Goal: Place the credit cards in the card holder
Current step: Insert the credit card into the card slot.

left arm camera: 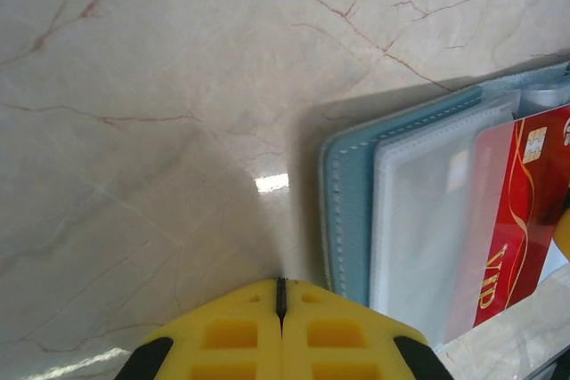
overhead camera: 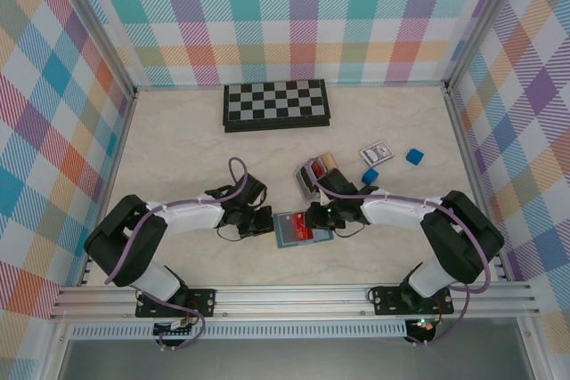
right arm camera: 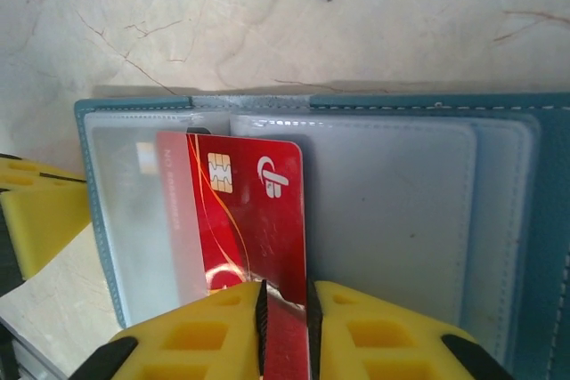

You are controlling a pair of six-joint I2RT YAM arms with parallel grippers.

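Right gripper (right arm camera: pixel 283 309) is part open over a red credit card (right arm camera: pixel 240 211), to feed it ahead into the open card holder's (right arm camera: pixel 401 220) clear pocket. Left gripper (left arm camera: pixel 281 295), fingers shut and empty, parks just beside the holder's edge, probably bracing it.

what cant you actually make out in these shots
- Red card: right wrist view, its near end is hidden between the right claw fingers; whether its far edge sits inside a pocket is unclear.
- Card holder: left wrist view, cut off by the right frame edge.
- Box of cards: top view, too small to count, partly behind the right arm.
- Small patterned card: top view, print too small.
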